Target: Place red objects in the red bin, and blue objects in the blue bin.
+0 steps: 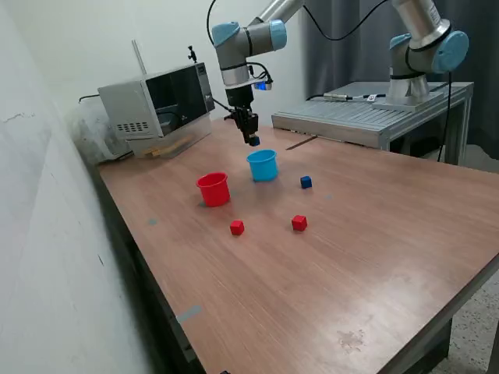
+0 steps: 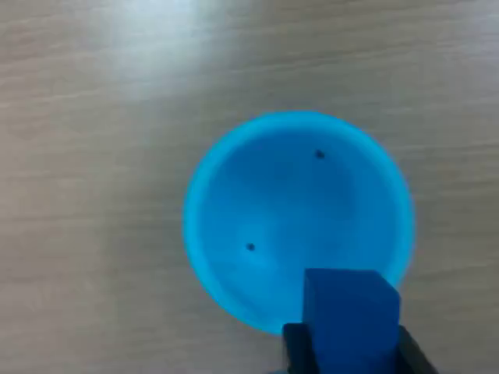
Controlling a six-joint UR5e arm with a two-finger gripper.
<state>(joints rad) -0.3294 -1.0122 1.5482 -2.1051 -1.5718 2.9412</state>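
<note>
My gripper (image 1: 253, 141) is shut on a dark-blue cube (image 2: 349, 319) and holds it just above the light-blue cup (image 1: 263, 165). In the wrist view the cup's open mouth (image 2: 296, 210) lies directly below the held cube and looks empty inside. The red cup (image 1: 214, 189) stands on the table at the exterior view's left of the blue cup. A second dark-blue cube (image 1: 306, 181) lies to the exterior view's right of the blue cup. Two red cubes (image 1: 237, 227) (image 1: 299, 223) lie on the table nearer the camera than the cups.
A microwave (image 1: 160, 103) stands at the back on the exterior view's left. A grey metal platform (image 1: 366, 117) carrying a second arm's base (image 1: 413, 62) stands at the back right. The wooden table (image 1: 374, 257) ends at a wall on the left.
</note>
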